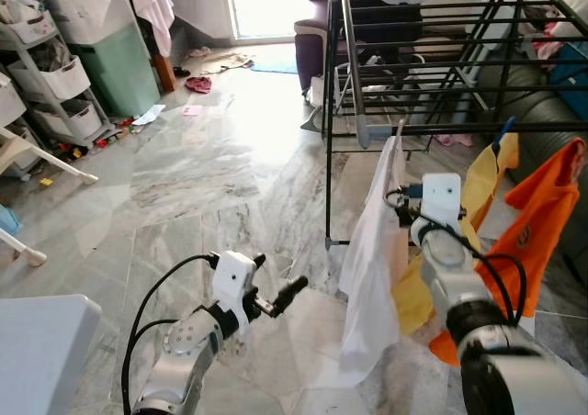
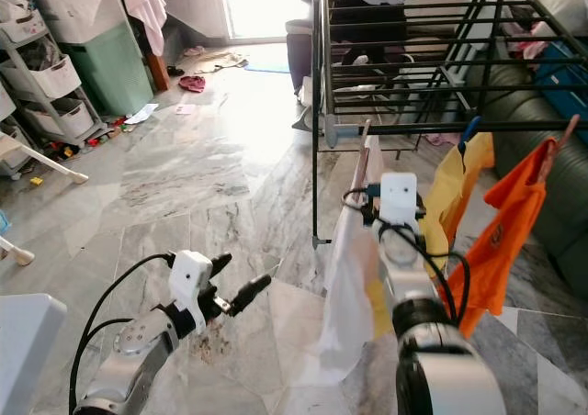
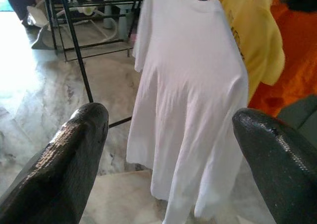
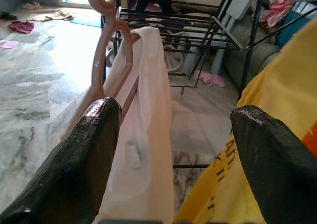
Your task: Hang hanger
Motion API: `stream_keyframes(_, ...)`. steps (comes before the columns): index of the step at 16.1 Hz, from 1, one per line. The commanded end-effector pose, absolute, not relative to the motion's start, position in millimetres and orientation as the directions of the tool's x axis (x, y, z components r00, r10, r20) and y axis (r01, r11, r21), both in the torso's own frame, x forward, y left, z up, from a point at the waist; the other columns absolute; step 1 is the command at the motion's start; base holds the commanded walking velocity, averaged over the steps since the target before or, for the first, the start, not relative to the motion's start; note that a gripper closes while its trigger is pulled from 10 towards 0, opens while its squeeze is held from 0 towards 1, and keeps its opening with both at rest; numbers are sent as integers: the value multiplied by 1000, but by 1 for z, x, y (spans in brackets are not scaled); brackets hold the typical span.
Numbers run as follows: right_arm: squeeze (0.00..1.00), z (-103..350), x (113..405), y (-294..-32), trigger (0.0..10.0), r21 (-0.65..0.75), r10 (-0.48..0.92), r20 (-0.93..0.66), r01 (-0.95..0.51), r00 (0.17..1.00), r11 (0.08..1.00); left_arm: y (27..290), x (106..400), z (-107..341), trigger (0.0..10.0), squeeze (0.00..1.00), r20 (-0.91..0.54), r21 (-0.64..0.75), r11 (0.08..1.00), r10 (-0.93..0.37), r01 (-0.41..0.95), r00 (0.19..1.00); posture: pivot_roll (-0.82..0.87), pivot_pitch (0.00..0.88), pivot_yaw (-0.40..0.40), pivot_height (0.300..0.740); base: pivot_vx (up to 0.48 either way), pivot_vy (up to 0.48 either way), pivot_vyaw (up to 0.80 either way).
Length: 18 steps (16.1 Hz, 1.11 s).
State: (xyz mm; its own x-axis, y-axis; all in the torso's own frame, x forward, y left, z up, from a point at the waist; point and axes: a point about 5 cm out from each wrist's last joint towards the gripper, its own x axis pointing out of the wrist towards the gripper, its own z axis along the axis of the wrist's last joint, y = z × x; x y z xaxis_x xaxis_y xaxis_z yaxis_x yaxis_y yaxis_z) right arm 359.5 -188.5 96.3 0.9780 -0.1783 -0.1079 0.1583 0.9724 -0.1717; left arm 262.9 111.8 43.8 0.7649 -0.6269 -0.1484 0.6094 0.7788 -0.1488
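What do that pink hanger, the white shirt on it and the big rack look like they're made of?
The hanger looks like smooth moulded plastic, pale pink with a slight sheen. The white shirt seems thin cotton-like cloth: it drapes in soft folds. The rack appears to be dark painted metal, judging by its thin straight bars.

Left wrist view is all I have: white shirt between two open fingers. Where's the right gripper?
Observer: The right gripper is raised beside the white shirt, just under the drying rack bar.
Operator: Holding the hanger?
Observer: No. In the right wrist view its fingers are spread, and the pink hanger carrying the shirt sits ahead of them, ungripped.
Operator: And my left gripper, how close to the shirt?
Observer: The left gripper is low over the marble floor, with a clear gap to the shirt.
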Motion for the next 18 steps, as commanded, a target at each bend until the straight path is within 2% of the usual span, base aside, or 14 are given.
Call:
stream_keyframes(1, 1000, 101, 358, -182, 10000, -178, -167, -54, 155, 984, 972, 118, 267, 43, 10000, 0, -154, -153, 810, -585, 566, 796, -126, 0, 82, 740, 0, 0, 0)
stream_keyframes(4, 1000, 88, 335, -187, 10000, -217, -154, -22, 146, 988, 965, 137, 279, 40, 10000, 0, -180, -30, 942, -334, 335, 925, -134, 0, 78, 740, 0, 0, 0)
stream_keyframes(6, 1000, 75, 314, -185, 10000, -240, -134, -20, 125, 991, 963, 147, 278, 39, 10000, 0, -172, 26, 974, -219, 227, 960, -139, 0, 75, 740, 0, 0, 0)
stream_keyframes(7, 1000, 70, 301, -183, 10000, -208, -107, -15, 102, 994, 973, 158, 274, 34, 10000, 0, -191, 10, 988, -147, 152, 970, -139, 0, 73, 740, 0, 0, 0)
stream_keyframes(9, 1000, 65, 286, -183, 10000, -191, -107, -18, 102, 994, 976, 166, 266, 23, 10000, 0, -226, 19, 995, -94, 101, 970, -142, 0, 76, 740, 0, 0, 0)
stream_keyframes(16, 957, 60, 268, -191, 10000, -190, -112, -49, 100, 993, 977, 190, 256, 21, 10000, 0, -224, 50, 998, 60, -50, 973, -130, 0, 76, 740, 0, 0, 0)
stream_keyframes(17, 902, 58, 265, -194, 10000, -209, -107, -59, 93, 992, 973, 194, 252, 19, 10000, 0, -233, 48, 995, 92, -83, 968, -120, 0, 68, 740, 0, 0, 0)
stream_keyframes(18, 902, 58, 264, -194, 10000, -214, -106, -63, 90, 992, 973, 195, 250, 18, 10000, 0, -236, 46, 995, 102, -94, 966, -119, 0, 66, 740, 0, 0, 0)
